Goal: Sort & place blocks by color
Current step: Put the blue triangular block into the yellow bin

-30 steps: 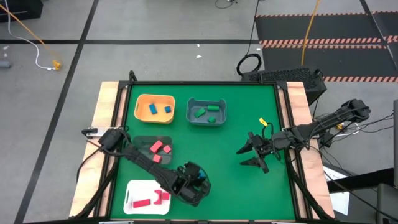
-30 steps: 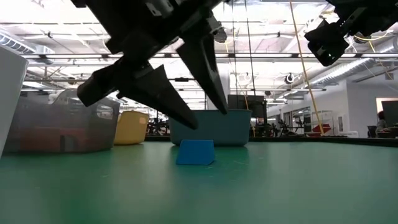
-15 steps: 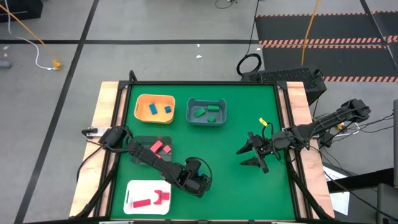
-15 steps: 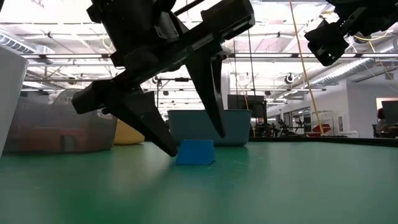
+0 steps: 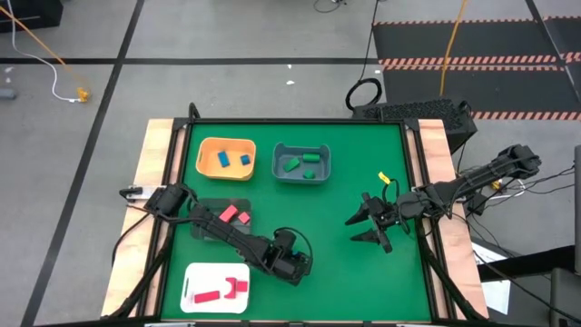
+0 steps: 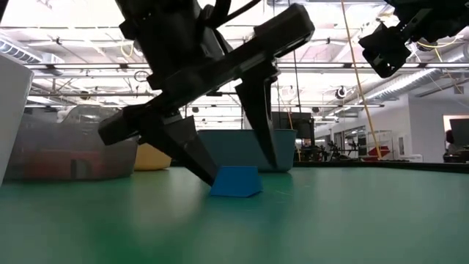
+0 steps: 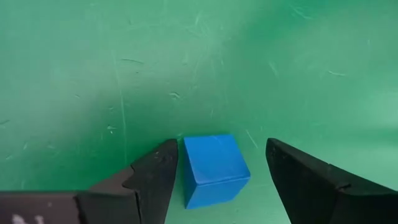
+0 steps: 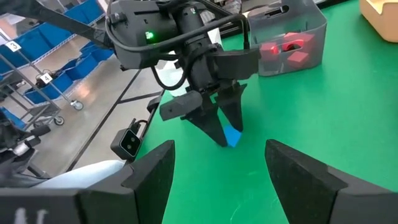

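Item: blue block (image 7: 214,168), small cube, plain faces, one corner turned toward my left hand (image 7: 217,174). It is sitting on the green bench (image 5: 345,272), beside the white tray (image 5: 195,295). My left hand is straddling it, fingers spread, unclosed. My right hand (image 5: 365,227) is hovering released, well apart.

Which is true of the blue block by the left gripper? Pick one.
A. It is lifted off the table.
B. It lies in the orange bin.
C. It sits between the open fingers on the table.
C: the blue block rests on the table, between the left gripper's open fingers.
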